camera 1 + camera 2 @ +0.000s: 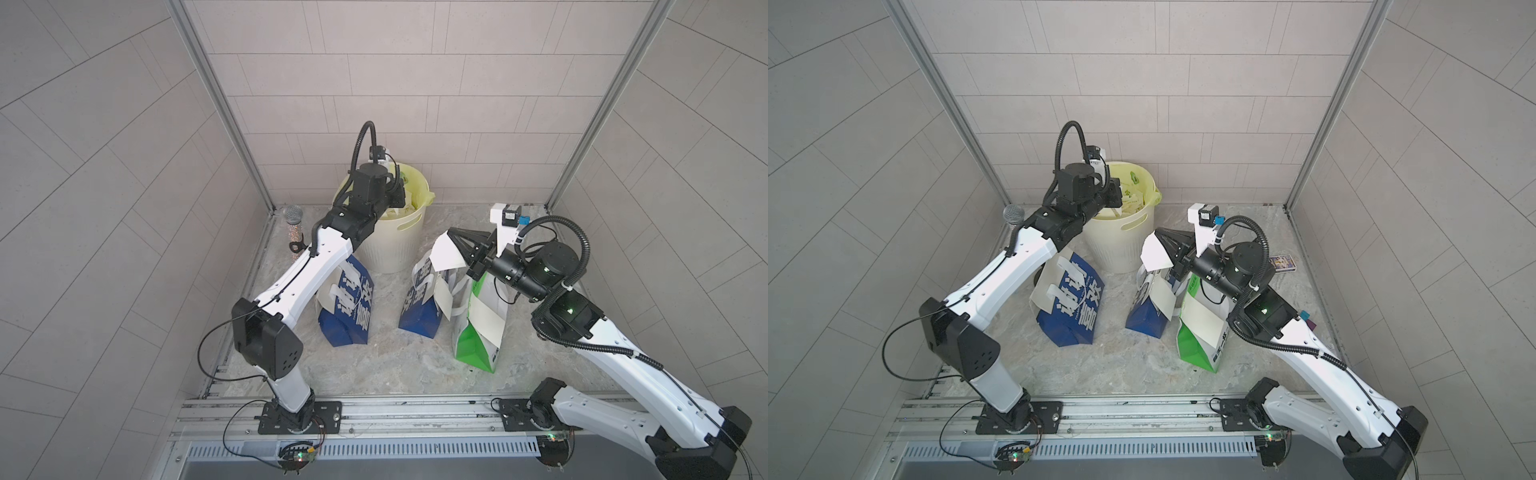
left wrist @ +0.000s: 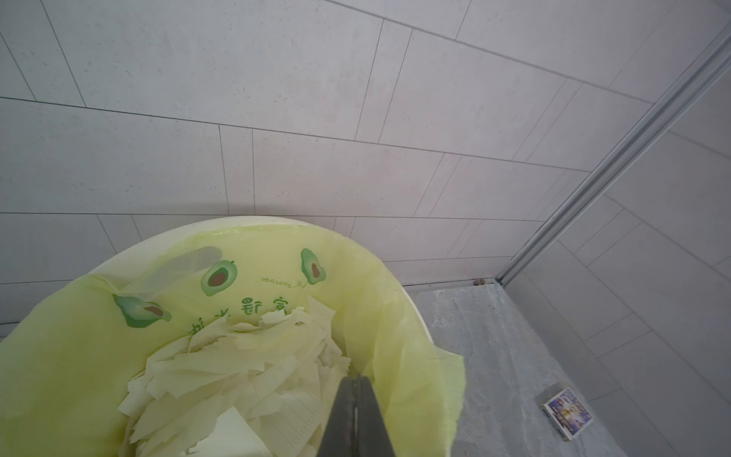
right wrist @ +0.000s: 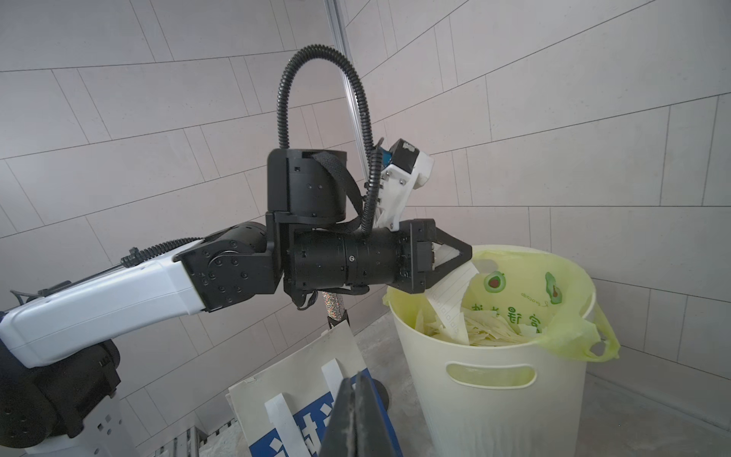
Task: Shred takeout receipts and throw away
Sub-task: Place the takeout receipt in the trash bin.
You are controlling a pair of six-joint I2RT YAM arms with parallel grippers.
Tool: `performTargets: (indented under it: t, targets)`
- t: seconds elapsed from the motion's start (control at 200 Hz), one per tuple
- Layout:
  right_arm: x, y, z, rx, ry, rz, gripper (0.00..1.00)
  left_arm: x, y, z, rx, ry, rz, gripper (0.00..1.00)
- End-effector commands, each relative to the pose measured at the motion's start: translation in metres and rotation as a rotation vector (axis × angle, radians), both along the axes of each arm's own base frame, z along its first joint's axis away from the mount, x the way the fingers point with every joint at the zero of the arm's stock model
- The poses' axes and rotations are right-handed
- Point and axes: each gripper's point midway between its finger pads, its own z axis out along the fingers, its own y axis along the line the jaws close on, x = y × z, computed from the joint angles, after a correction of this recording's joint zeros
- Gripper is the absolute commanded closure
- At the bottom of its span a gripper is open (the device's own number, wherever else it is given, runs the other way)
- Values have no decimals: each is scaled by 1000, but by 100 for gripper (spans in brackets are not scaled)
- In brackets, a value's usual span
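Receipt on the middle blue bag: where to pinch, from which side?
Pinch the receipt at its loose end nearest the robot, coming down from above on the green bag side. That end seems to stand off the blue bag, leaving room for a pinch.

**Materials and finishes on a two-arm robot bench**

The mottled grey tabletop (image 1: 395,365) looks like rough stone, edged at 6 o'clock by brushed metal rails (image 1: 415,409). At 12 o'clock, a waste bin (image 3: 494,399) of smooth matt cream plastic has a thin, crinkled, translucent yellow-green plastic liner (image 2: 399,316) that holds matt paper shreds (image 2: 237,376). Near the centre, a blue bag (image 1: 347,309) and a green-and-white bag (image 1: 467,345) look like smooth coated paper. A lined receipt slip (image 3: 451,300) and a plain white receipt (image 1: 446,254) are thin matt paper. The left arm (image 1: 299,270) and right arm (image 1: 673,390) have glossy white plastic shells, matt black joints and ribbed black hose. At 10 o'clock, a microphone (image 1: 293,220) has a metal mesh head and a glittery handle
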Motion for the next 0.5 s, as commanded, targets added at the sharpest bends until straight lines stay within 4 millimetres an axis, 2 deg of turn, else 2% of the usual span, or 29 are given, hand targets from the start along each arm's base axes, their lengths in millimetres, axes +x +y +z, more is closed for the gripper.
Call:
performTargets:
  t: [0.0, 0.095, 0.17, 0.395, 0.495]
  targets:
    - [-4, -12, 8, 14, -33, -42, 100, 16, 15, 13, 72, -70, 79, 100]
    - [-3, -14, 4, 1, -21, -60, 100, 22, 18, -2, 102, -33, 96, 98]
    - [-1, -15, 2, -15, -9, -72, 100, 23, 20, -5, 101, -23, 104, 83]
    - [4, -9, 3, -5, -7, -54, 100, 13, 26, 8, 100, -37, 99, 34]
    - [7, -6, 6, 8, -10, -44, 100, 2, 32, 24, 97, -69, 99, 23]
